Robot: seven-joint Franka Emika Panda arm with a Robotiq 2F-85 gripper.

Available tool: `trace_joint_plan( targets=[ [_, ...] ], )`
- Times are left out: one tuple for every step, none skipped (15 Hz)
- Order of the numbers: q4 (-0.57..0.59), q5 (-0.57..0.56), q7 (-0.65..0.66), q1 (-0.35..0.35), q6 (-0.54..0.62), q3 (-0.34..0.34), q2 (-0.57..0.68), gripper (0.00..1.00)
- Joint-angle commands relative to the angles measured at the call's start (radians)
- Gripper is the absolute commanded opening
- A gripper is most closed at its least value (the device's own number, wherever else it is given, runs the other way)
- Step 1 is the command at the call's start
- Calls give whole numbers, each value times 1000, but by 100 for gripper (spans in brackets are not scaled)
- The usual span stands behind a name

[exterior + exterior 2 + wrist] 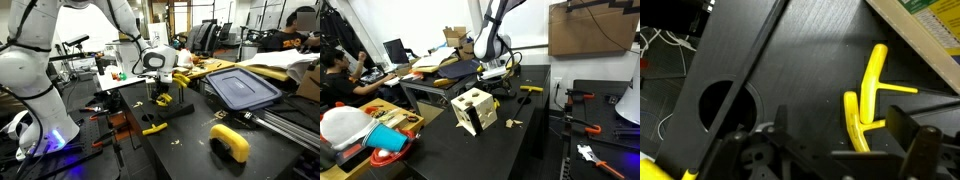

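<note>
Below, forked yellow piece [868,95]; matte black tabletop [810,60]

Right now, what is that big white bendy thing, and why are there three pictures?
That white bendy thing is a robot arm. At its tip is a gripper, like a two-finger hand. Two pictures come from cameras standing around the black table; the third comes from a camera on the robot's wrist, looking down past its fingers. On the table lie yellow T-shaped pieces and a wooden box with holes; a blue lid lies beside the table. The gripper is open and holds nothing; it hangs just above the yellow pieces.
</note>
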Motion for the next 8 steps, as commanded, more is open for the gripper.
trace_joint_plan(
  targets=[
    [3, -32, 47, 30, 42, -24, 11, 100],
    [4, -36, 49, 34, 49, -28, 15, 100],
    [5, -40, 52, 39, 58, -33, 20, 100],
    [5, -45, 56, 44, 66, -37, 23, 100],
    [5, -52, 67, 50, 76, -42, 27, 100],
    [5, -61, 77, 54, 82, -46, 30, 100],
    [4, -71, 91, 58, 91, -51, 32, 100],
    [4, -80, 100, 63, 100, -55, 34, 100]
  ],
)
